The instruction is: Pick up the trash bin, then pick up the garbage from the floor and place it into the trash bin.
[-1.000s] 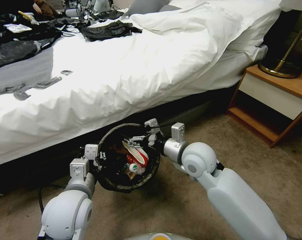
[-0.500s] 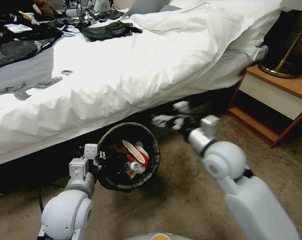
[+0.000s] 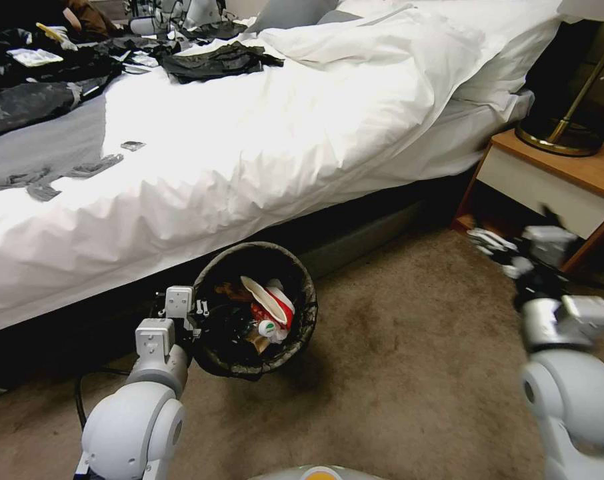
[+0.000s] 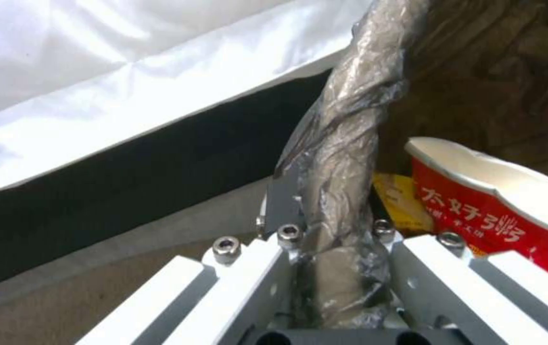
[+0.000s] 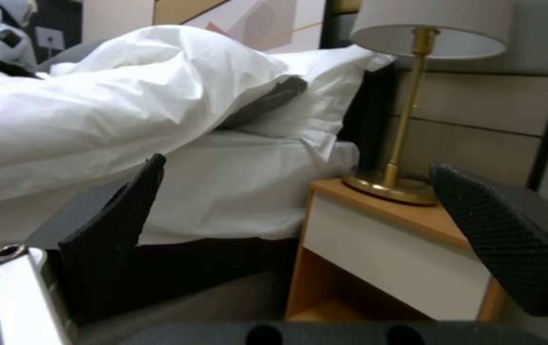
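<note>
Head view, trash bin: The trash bin (image 3: 257,308), lined with a dark bag folded over its rim, is sitting just off the edge of the white-sheeted bed (image 3: 249,127), over the beige floor (image 3: 395,373).
Head view, garbage: A red-and-white paper carton (image 3: 273,308) and other litter are lying inside the bin.
Head view, left gripper: The left gripper (image 3: 194,319) is gripping the bin's near-left rim, its arm reaching up from the lower left.
Head view, right gripper: The right gripper (image 3: 505,250) is hanging blurred in front of the wooden nightstand (image 3: 555,193), well apart from the bin.
Left wrist view, grip: The left gripper (image 4: 336,268) is clamping its fingers (image 4: 248,268) on the bag-wrapped rim of the trash bin (image 4: 344,143), one finger on either side of the rim.
Left wrist view, contents: The red carton (image 4: 497,211) is resting just inside the rim, a yellow wrapper (image 4: 402,201) showing beside it.
Right wrist view, fingers: The right gripper (image 5: 312,225) is holding its two dark textured fingers (image 5: 120,225) wide apart with nothing between them.
Right wrist view, surroundings: The gripper is facing the nightstand (image 5: 402,258), where a brass lamp (image 5: 408,120) is standing beside the bed (image 5: 127,120).
</note>
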